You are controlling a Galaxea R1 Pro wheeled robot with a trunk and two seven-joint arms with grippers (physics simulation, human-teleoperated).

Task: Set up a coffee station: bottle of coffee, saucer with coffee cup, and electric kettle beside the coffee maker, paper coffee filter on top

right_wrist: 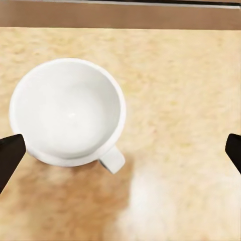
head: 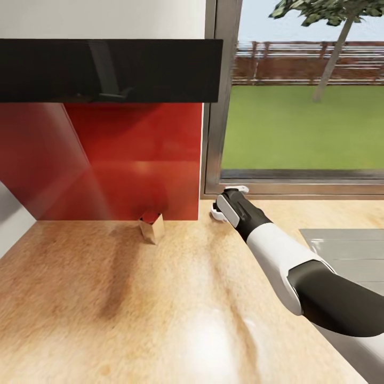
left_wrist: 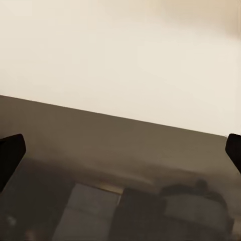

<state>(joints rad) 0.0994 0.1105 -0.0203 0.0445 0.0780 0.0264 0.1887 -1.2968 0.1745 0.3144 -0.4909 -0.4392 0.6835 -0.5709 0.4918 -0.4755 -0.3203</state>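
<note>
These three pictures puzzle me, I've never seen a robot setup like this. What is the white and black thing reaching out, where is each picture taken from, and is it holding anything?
The large picture comes from a camera on the robot's head, looking down over a wood-grain kitchen countertop. The white and black shape is the robot's right arm, stretched toward the window; the right gripper at its end is its hand.

The other two pictures come from small cameras on each wrist, looking along the fingers. The dark tips at the picture edges are those fingers. In the right wrist view they stand wide apart above a white coffee cup, which sits upright and empty on the countertop, so nothing is held yet.

The left wrist view is blurry: a pale surface above a dark one, with its fingers also apart and empty.

A small folded brown paper thing stands near the red wall panel.
</note>
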